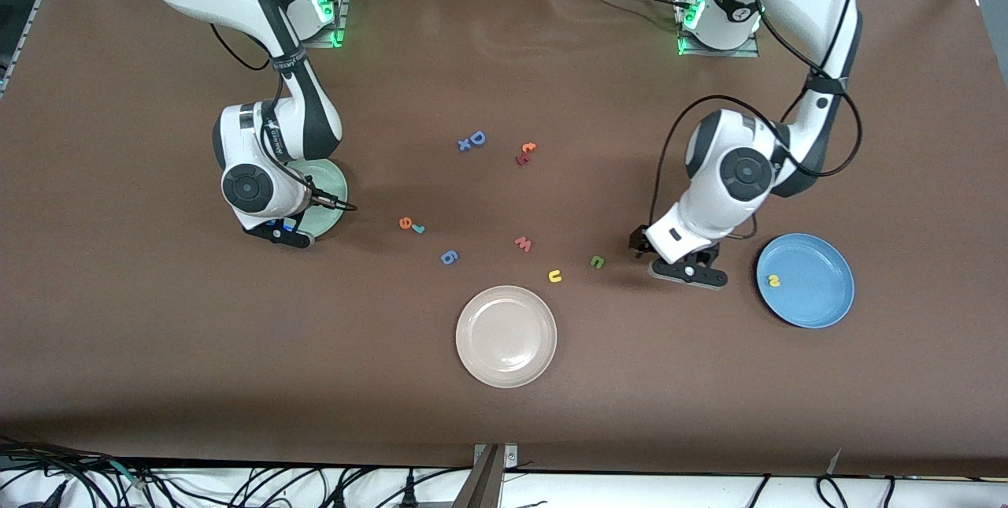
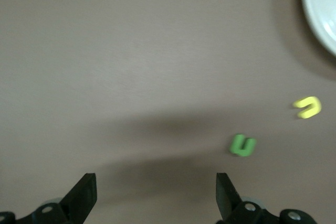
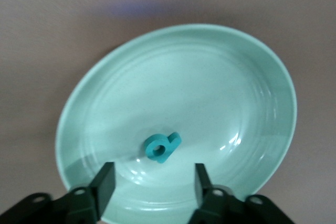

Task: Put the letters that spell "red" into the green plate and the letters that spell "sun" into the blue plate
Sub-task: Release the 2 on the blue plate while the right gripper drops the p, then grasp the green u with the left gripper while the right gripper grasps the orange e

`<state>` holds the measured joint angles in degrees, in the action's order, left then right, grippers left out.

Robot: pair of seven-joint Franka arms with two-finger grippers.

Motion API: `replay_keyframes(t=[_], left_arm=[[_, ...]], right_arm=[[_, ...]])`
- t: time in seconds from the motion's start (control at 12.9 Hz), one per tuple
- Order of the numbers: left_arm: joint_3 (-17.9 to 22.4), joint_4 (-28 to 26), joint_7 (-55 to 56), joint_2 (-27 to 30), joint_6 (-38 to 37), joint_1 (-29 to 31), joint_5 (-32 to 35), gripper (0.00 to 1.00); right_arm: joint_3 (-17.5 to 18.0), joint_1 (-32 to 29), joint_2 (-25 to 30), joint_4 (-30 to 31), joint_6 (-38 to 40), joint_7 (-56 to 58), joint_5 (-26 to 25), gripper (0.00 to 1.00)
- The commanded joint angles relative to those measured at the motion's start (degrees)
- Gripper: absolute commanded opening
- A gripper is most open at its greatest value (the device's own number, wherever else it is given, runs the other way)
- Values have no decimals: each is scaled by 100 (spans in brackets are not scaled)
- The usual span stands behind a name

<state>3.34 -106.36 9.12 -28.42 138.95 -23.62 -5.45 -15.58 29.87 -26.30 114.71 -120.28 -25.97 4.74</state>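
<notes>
My right gripper [image 3: 153, 184] hangs open over the green plate [image 1: 332, 181], and a teal "d" [image 3: 162, 146] lies loose in the plate [image 3: 210, 87] just off its fingertips. The orange "e" [image 1: 405, 222] and teal "r" [image 1: 418, 229] lie together on the table, toward the middle from that plate. My left gripper [image 2: 155, 195] is open and empty over bare table beside the dark green "n" [image 2: 242, 145], which also shows in the front view [image 1: 598, 261]. The yellow "u" [image 1: 555, 276] lies close by. A yellow "s" [image 1: 774, 281] rests in the blue plate [image 1: 819, 299].
A cream-white plate [image 1: 506, 335] sits nearest the front camera, mid-table. Other letters lie scattered: a pink "w" [image 1: 523, 243], a blue "g" [image 1: 448, 257], a blue "D" [image 1: 475, 139] and a small orange and red pair [image 1: 526, 152].
</notes>
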Motion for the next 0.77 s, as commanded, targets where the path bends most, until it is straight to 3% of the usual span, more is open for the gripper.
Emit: replay_keyframes(t=[0.0,0.39,0.7], left_arm=[[36,308,319,-260,-70,-239,-70,100],[36,958,214,-875,-25,-740,-26,99],[79,951,-970,-999,238,-785,88,99]], right_arm=[[46,-42,397,-158,373,110,115,100],[573,63,188,-756,-38,-960,124,99],[662,195,20,-933,-389,-2005,124,99]])
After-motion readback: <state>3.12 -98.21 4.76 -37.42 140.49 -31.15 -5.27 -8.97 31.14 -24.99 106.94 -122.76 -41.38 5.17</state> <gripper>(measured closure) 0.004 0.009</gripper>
